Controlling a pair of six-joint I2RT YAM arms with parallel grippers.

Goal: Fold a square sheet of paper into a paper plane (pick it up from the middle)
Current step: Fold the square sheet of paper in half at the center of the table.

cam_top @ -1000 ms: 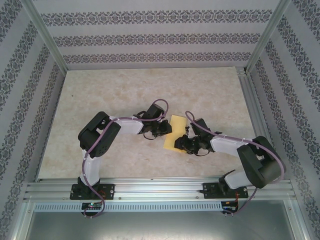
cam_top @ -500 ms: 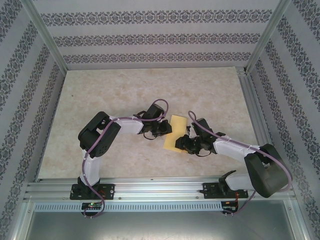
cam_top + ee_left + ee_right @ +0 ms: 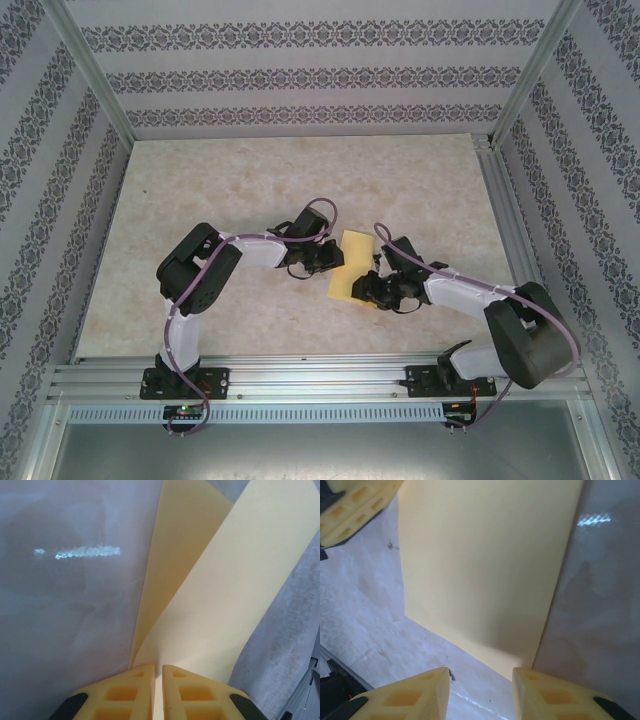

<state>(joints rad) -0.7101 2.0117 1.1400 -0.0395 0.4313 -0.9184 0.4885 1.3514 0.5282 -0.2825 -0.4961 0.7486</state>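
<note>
Top external view, and the sheet of paper (image 3: 351, 266) is lying mid-desk (image 3: 250, 180) between the two arms, its long axis running roughly twelve to six. The left end effector (image 3: 327, 258) is sitting at the sheet's nine o'clock edge, touching it. The right end effector (image 3: 369, 290) is crowding the corner at about five o'clock. Both arms are reaching in low, elbows bent outward, wrists turned toward each other.

On the left wrist camera, the yellow fingers (image 3: 135, 680) are pinching tight on the paper with hardly a slit between them. Two layers are fanning away toward twelve and one o'clock: a fold in the making, I'd say, not yet flattened.

On the right wrist camera, those fingers are partly open and holding nothing, with the sheet's nearest corner lying just ahead at twelve o'clock. The left arm's fingers (image 3: 355, 502) are showing at ten o'clock.

So the left is doing the holding and the right is nearer that free corner. My read is that it needs to ease forward onto it.
</note>
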